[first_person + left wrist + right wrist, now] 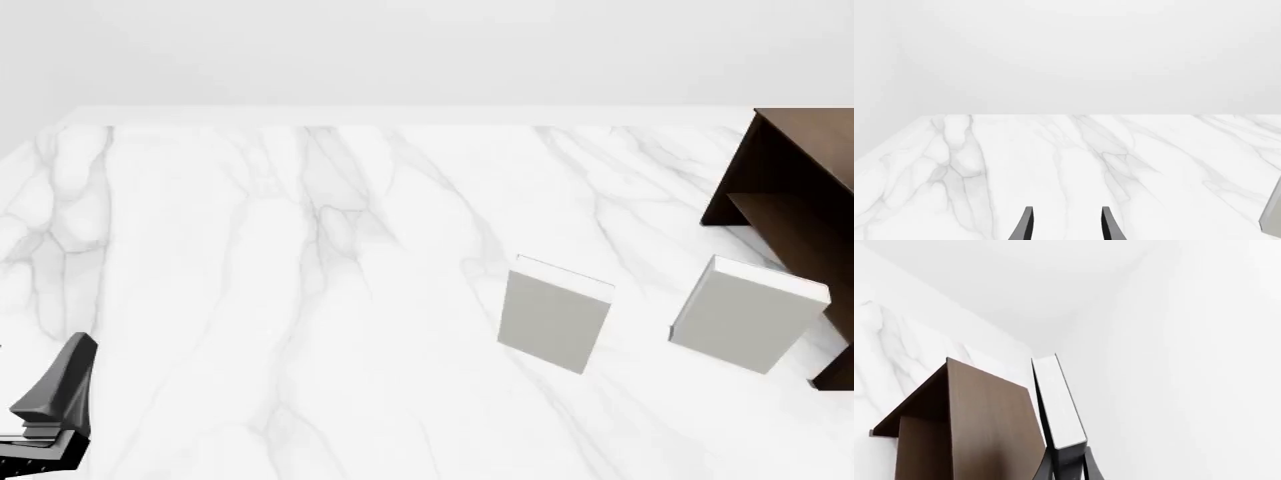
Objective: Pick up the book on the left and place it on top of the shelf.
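The book (pixel 1057 405), thin with a light grey cover and white page edges, shows only in the right wrist view. My right gripper (pixel 1069 466) is shut on its lower end and holds it in the air beside the top of the dark brown shelf (pixel 981 415). I cannot tell whether book and shelf touch. The front view has the shelf (pixel 801 170) at the table's right edge, with the right arm and the book out of view. My left gripper (pixel 1067 225) is open with nothing between its fingers, low over the marble at the front left (pixel 67 375).
Two light grey books stand upright on the white marble table (pixel 267 250): one at centre right (pixel 554 318), one just in front of the shelf (pixel 745 312). A grey edge of a book (pixel 1273 212) shows at the side of the left wrist view.
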Controlling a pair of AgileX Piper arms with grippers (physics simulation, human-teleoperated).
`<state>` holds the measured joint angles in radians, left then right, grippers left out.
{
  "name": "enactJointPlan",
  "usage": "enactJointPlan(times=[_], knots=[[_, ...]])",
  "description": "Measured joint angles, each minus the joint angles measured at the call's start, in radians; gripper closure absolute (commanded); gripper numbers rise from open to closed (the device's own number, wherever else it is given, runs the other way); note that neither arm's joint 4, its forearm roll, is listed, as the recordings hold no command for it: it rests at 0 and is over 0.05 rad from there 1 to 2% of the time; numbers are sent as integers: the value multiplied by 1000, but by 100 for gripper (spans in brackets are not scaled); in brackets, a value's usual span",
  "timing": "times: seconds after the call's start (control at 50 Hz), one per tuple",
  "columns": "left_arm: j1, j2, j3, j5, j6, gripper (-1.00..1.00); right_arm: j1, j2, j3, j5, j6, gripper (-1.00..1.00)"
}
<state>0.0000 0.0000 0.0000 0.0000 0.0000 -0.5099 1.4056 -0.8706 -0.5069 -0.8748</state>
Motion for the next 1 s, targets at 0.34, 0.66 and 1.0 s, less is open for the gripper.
enactJointPlan(times=[0.34,0.66,1.0], knots=[[0,0,0,0,0,-100,-23,49,-13,-26,-17,100],[0,0,0,0,0,-100,-35,96,-25,-47,-27,100],[0,0,0,0,0,-100,-36,138,-26,-68,-32,100]])
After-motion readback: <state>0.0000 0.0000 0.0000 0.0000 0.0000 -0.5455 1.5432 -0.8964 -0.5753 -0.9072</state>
